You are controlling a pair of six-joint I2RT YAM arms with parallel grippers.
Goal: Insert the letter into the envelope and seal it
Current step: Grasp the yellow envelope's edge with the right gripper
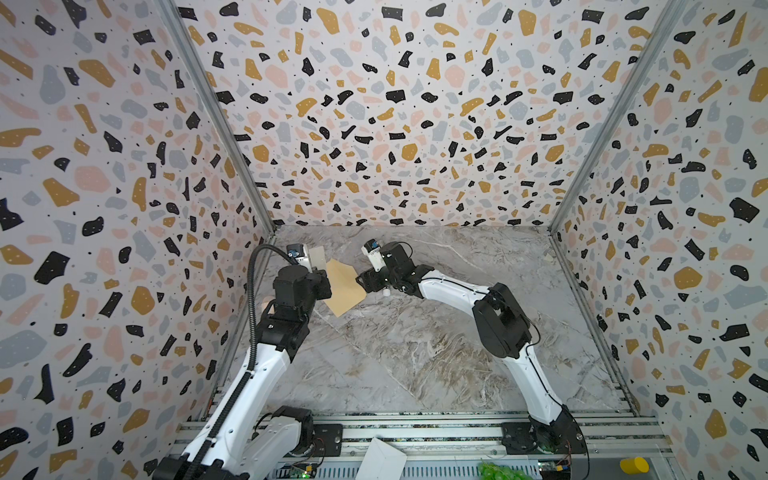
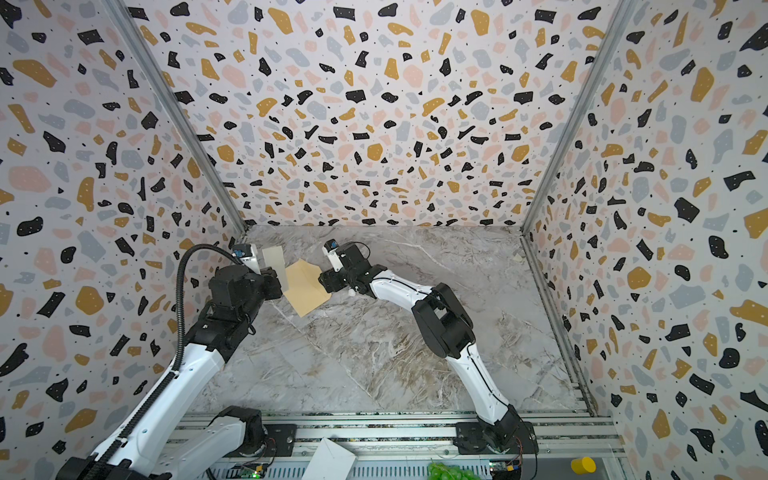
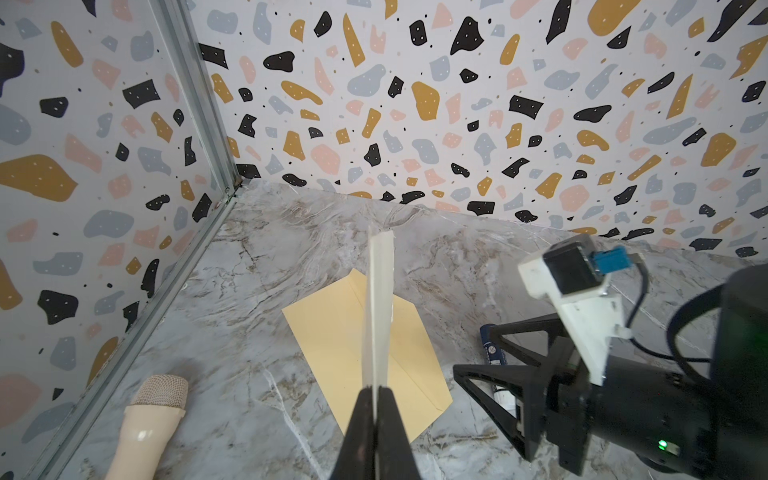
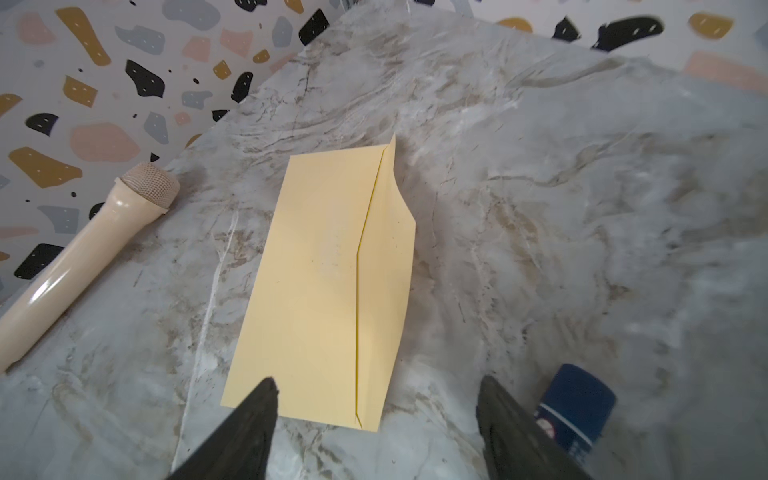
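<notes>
The letter (image 3: 378, 299) was pinched on edge in the fully closed left gripper (image 3: 376, 390), above the envelope (image 4: 316, 270). The right gripper (image 4: 378, 382) was spread wide and empty over the envelope's near short end. The envelope was laid flat at the far left of the table (image 4: 540, 208), its long axis running away from that gripper.

Both top views look steeply down from high over the grey marble-look bench (image 1: 415, 365); wrist cams sit low and close, both catching the tan paper envelope (image 3: 328, 332).
</notes>
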